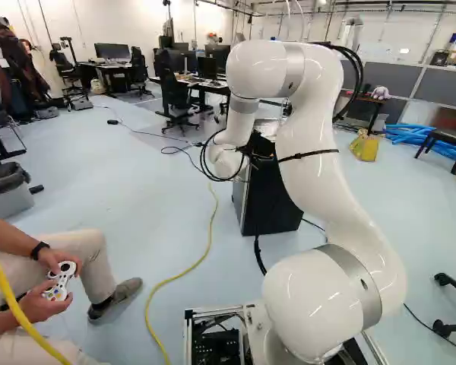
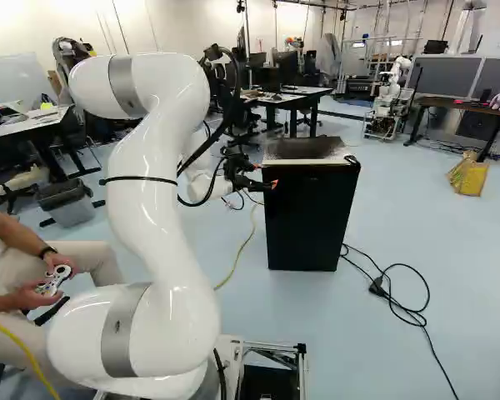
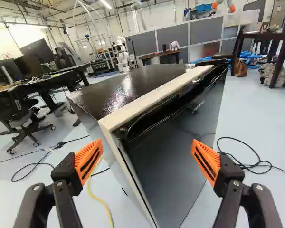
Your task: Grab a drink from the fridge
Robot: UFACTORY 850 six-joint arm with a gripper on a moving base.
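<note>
Note black two-fingered, orange-padded end effector (image 3: pixel 147 145), open near the pale-trimmed edge of the black, box-shaped fridge (image 3: pixel 175 147) on the pale blue floor (image 3: pixel 266 114), presumably to hook the door. Drink not visible; probably inside.

One fridge (image 2: pixel 312 217) (plus one controller (image 1: pixel 60 280))
</note>
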